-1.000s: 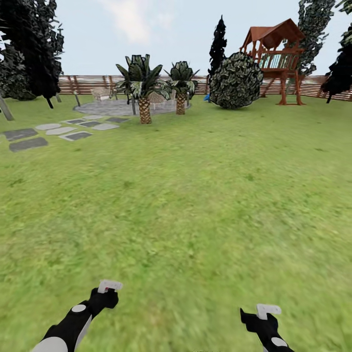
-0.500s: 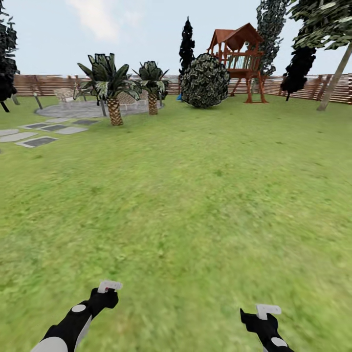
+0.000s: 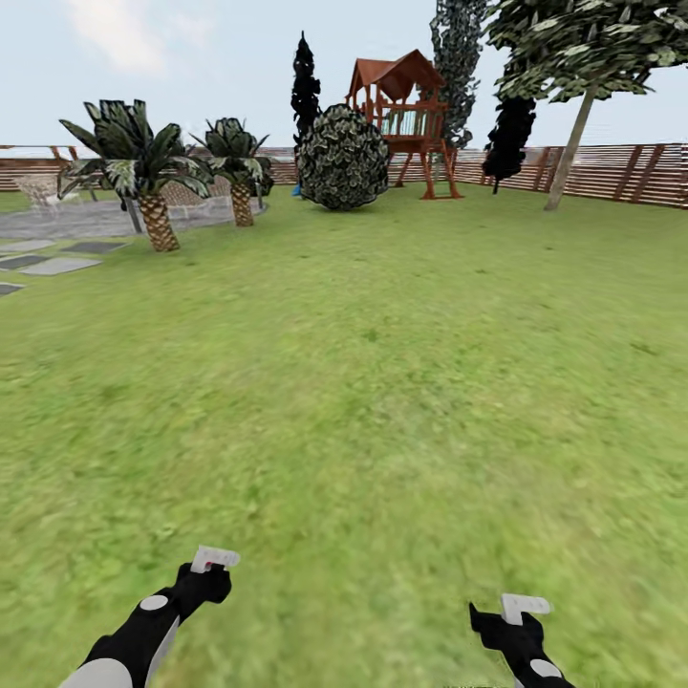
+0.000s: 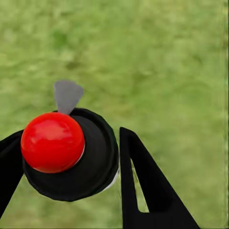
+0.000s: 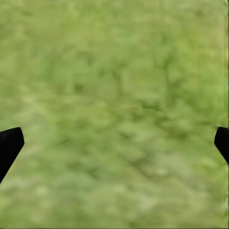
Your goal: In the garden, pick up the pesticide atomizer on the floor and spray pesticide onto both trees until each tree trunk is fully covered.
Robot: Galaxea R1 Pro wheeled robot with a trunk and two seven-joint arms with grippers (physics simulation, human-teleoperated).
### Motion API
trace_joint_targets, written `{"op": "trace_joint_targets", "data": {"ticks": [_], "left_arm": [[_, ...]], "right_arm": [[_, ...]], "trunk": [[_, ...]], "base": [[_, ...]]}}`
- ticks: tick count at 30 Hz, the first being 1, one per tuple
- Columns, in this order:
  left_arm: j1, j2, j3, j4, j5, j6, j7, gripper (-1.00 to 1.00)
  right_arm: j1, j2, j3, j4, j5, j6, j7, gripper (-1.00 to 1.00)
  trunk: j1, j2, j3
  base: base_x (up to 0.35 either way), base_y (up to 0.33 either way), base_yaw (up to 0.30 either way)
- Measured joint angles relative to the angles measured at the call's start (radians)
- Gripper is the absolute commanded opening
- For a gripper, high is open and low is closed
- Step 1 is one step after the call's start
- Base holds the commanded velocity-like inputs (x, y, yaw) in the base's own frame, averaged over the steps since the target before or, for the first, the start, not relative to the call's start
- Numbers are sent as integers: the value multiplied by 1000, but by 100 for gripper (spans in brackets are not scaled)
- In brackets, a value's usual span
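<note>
- wide green lawn floor (image 3: 382, 382), blurry in texture, ringed at the far edge by a brown slat fence (image 3: 612, 172).
- left gripper (image 3: 214, 559) low over the grass at the near left of the head view, on a black-and-white arm.
- right gripper (image 3: 525, 605) low at the near right, also over bare grass.
- in the left wrist view, a black finger (image 4: 143, 186) beside a round black body capped by a red ball (image 4: 52, 142), with a small grey tab (image 4: 67, 95) above it; hard to tell whether the left gripper is clenched or released.
- in the right wrist view, two black fingertips (image 5: 8, 145) far apart at opposite edges: right gripper released, grasping nothing.
- one leaning tree (image 3: 571, 143) with a pale thin trunk far off at the right, near the fence.
- two short palms (image 3: 153, 182) at the far left beside a grey stone patio (image 3: 67, 218) and flat stepping stones (image 3: 57, 263).
- round leafy bush (image 3: 344, 158) in the middle distance, with a red-brown wooden play tower (image 3: 406, 115) just behind it.
</note>
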Motion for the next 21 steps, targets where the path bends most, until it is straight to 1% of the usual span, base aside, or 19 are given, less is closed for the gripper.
{"op": "trace_joint_targets", "data": {"ticks": [21], "left_arm": [[0, 1, 0, 0, 0, 0, 0, -100]], "right_arm": [[0, 0, 0, 1, 0, 0, 0, 100]], "trunk": [[0, 0, 0]], "base": [[98, -275, -300]]}}
